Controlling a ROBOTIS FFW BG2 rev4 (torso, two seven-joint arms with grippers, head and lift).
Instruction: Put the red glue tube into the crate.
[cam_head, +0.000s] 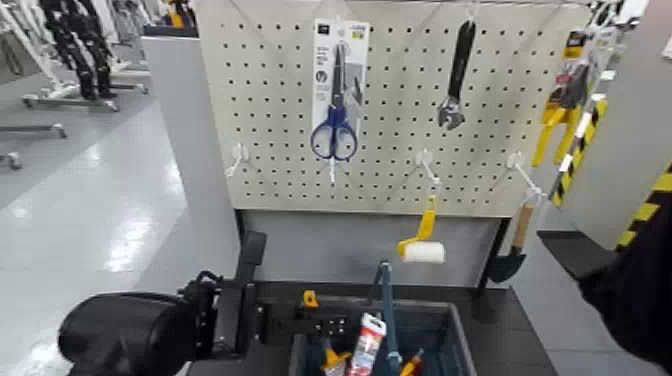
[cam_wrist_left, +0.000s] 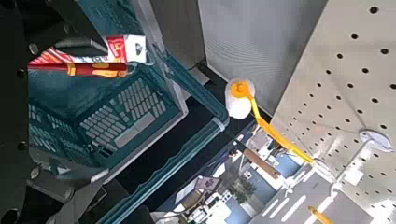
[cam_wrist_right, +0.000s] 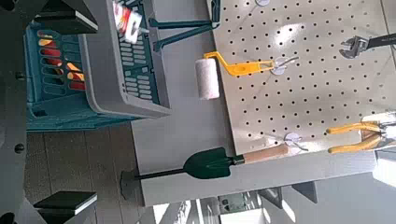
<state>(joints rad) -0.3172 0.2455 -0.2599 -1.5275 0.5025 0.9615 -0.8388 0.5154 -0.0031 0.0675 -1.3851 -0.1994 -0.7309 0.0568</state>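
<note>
Pegboard wall (cam_head: 400, 150) behind. Left hand (cam_head: 250, 320) beside crate (cam_head: 455, 325), fingers opening; right hand unseen. Red glue tube (cam_head: 367, 343) upright inside crate among other tools. Placement apparently done; only withdrawal left.

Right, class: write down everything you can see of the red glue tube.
The red glue tube is long, with a red-orange and white label, dark lettering and a flat white end. It stands tilted inside the crate, flat end up above the rim, leaning near the crate's blue handle. Its lower part is hidden among other items. No gripper touches it.
</note>
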